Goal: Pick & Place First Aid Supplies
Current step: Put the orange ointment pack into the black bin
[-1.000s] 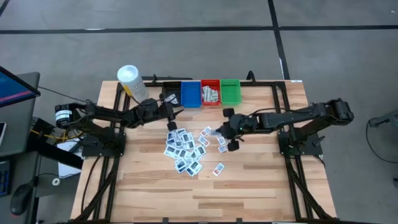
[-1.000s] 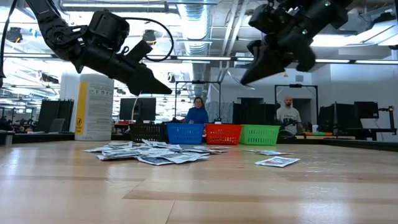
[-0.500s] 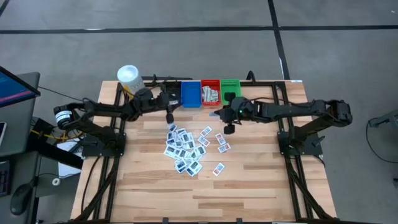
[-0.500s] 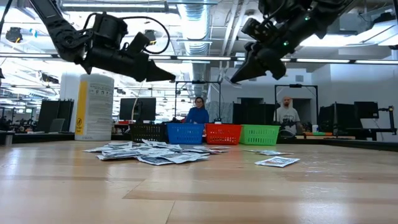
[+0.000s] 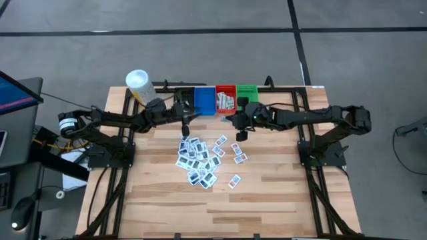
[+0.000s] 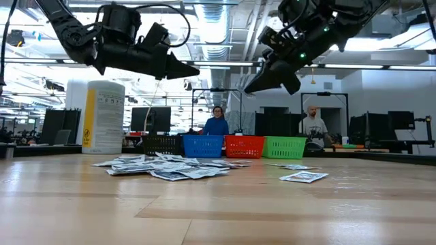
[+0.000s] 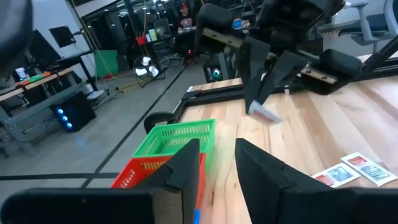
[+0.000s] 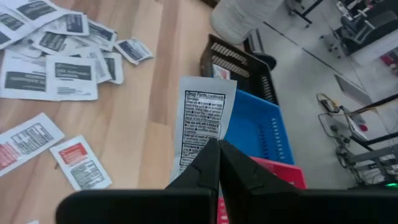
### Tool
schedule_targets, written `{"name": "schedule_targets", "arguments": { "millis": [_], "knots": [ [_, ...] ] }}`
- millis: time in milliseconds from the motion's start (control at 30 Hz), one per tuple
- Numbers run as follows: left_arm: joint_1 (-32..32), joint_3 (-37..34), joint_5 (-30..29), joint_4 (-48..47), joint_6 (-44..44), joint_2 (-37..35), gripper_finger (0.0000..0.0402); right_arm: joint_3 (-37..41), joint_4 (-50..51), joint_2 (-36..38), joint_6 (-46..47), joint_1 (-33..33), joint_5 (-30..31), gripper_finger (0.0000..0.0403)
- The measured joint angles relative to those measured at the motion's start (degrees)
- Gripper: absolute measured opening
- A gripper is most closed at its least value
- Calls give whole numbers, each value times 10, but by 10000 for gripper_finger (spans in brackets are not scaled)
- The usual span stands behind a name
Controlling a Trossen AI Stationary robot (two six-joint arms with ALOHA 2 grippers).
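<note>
The first aid supplies are small flat packets in a loose pile point(image 5: 199, 160) point(image 6: 170, 167) on the wooden table, with a few strays point(image 5: 234, 181). My right gripper point(image 8: 213, 146) point(image 5: 236, 128) hovers near the red bin point(image 5: 225, 99), shut on one white packet point(image 8: 205, 118). My left gripper point(image 7: 217, 149) point(image 5: 185, 125) hangs above the pile's far side, just in front of the black bin point(image 5: 182, 101). Its fingers stand a little apart, with nothing showing between them. My right gripper pinches the white packet by one short end point(image 8: 200, 151), between its two fingertips. The fingers slant down from the table's right. The packet is lifted clear of the table and sticks out past the fingertips point(image 7: 266, 114).
Black, blue point(image 5: 205, 100), red and green point(image 5: 247, 97) bins stand in a row at the far edge; the red one holds packets. A white-capped yellow container point(image 5: 138, 85) stands at the far left. People sit beyond the table point(image 6: 216, 122). Bare wood lies toward the near edge.
My right gripper has carried its packet from the pile's right side toward the far edge and left, up to the bins. My left gripper has risen from the pile's far side and tipped closer to level.
</note>
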State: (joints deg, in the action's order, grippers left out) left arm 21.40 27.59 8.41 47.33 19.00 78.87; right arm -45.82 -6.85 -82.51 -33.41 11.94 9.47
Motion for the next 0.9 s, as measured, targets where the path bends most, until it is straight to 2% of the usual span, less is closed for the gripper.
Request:
{"name": "schedule_targets", "arguments": {
  "millis": [133, 333, 433, 600, 733, 900],
  "knots": [
    [-49, 0, -45, 0, -33, 0, 132, 0, -5, -15, 15, -15, 11, 0],
    [-114, 0, -119, -2, -127, 0, 184, 0, -5, -22, 51, -64, 20, 0],
    [-144, -5, -136, -4, -196, 0, 200, 0, 2, -22, 63, -98, 75, 0],
    [-191, -15, -193, -10, -340, 0, 209, 0, 6, -25, 70, -149, 214, 0],
    [-235, -15, -214, -10, -407, 0, 207, 1, -21, -42, 110, -174, 243, 0],
    [-294, -15, -295, -17, -417, 0, 203, -1, -69, -79, 102, -207, 265, 0]
  ]
}}
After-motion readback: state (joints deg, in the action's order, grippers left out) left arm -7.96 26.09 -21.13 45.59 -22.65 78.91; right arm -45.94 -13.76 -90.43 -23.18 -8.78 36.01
